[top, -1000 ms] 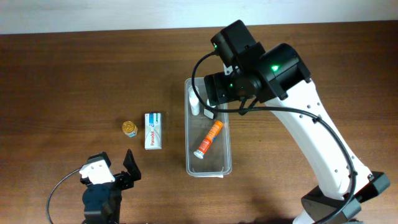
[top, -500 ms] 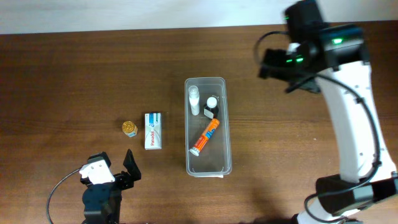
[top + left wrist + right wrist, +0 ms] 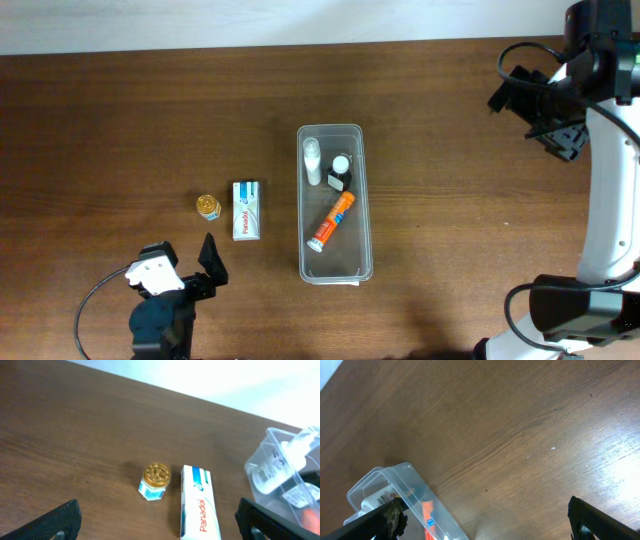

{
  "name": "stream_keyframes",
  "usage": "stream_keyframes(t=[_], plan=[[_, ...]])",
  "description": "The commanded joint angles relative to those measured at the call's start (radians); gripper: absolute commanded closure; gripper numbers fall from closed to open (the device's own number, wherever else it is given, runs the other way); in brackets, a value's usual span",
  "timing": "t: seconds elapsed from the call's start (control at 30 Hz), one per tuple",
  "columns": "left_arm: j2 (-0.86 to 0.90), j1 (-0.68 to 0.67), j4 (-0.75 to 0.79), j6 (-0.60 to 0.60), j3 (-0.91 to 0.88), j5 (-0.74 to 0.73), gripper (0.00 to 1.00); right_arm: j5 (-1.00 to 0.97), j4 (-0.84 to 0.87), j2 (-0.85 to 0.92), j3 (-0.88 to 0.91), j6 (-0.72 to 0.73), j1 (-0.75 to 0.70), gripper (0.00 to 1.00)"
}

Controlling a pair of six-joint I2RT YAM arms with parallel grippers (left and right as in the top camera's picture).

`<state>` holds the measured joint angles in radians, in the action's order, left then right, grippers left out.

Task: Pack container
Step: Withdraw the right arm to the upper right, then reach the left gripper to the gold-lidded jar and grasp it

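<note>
Now the right pincer (image 3: 485,510), spread wide and empty, has swung away from the long clear plastic container (image 3: 345,255) in the middle of the brown tabletop (image 3: 150,120) to the far right corner, leaving a small dark white-capped bottle (image 3: 341,170) inside beside a white bottle (image 3: 313,160) and an orange tube (image 3: 332,222). A gold-lidded jar (image 3: 208,206) and a white-and-blue box (image 3: 246,209) lie unpacked just left of it, probably work for the wide-open, empty left pincer (image 3: 157,512). The left wrist view best shows the box's "Panadol" lettering, and the overhead view hides both pincers' spread.
</note>
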<state>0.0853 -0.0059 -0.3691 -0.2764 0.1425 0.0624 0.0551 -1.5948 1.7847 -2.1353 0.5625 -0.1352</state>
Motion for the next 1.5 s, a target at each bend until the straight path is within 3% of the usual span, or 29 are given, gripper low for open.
stream_keyframes(t=[0.0, 0.27, 0.57, 0.73, 1.0, 1.13, 1.23, 1.47], plan=[[0.051, 0.004, -0.026, 0.002, 0.096, -0.026, 0.00, 0.016, -0.003, -0.028, 0.003, 0.008, -0.003, 0.02], [0.474, 0.005, -0.213, 0.006, 0.506, -0.018, 0.00, 0.016, -0.003, -0.028, 0.003, 0.008, -0.003, 0.02], [0.933, 0.005, -0.373, 0.115, 0.875, -0.019, 0.01, 0.016, -0.003, -0.028, 0.003, 0.008, -0.003, 0.02], [1.102, 0.005, -0.356, 0.198, 0.901, -0.019, 0.01, 0.016, -0.003, -0.028, 0.003, 0.008, -0.003, 0.02], [1.374, 0.005, -0.354, 0.204, 0.901, -0.023, 0.01, 0.016, -0.003, -0.028, 0.003, 0.008, -0.003, 0.02], [1.484, 0.005, -0.335, 0.267, 0.901, -0.074, 0.10, 0.016, -0.003, -0.028, 0.003, 0.008, -0.003, 0.02], [1.557, 0.005, -0.297, 0.288, 0.901, -0.101, 0.11, 0.016, -0.003, -0.028, 0.003, 0.008, -0.003, 0.02], [1.625, 0.005, -0.259, 0.357, 0.901, -0.100, 0.26, 0.016, -0.003, -0.028, 0.003, 0.008, -0.003, 0.02]])
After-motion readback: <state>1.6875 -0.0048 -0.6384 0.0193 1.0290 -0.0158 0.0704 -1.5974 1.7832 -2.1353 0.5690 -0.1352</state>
